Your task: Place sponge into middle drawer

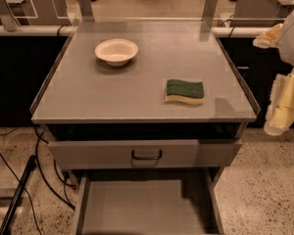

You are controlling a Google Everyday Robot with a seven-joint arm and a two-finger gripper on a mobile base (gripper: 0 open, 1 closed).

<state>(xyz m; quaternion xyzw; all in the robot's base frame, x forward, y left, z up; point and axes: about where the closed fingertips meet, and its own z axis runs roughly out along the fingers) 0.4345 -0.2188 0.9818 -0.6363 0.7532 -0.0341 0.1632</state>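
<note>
The sponge (184, 91) lies flat on the grey cabinet top (88, 92), towards its right front, dark green scrub face up over wavy yellow foam. The middle drawer (142, 207) is pulled out at the bottom of the view, a shallow grey tray with thin side walls and nothing in it. My gripper (283, 106) hangs at the far right edge of the view, beyond the cabinet's right side, to the right of the sponge and apart from it.
A white bowl (116, 51) stands at the back left of the cabinet top. A grey drawer front with a black handle (147, 154) sits slightly pulled out above the open drawer. Black cables (41, 173) run over the speckled floor at left.
</note>
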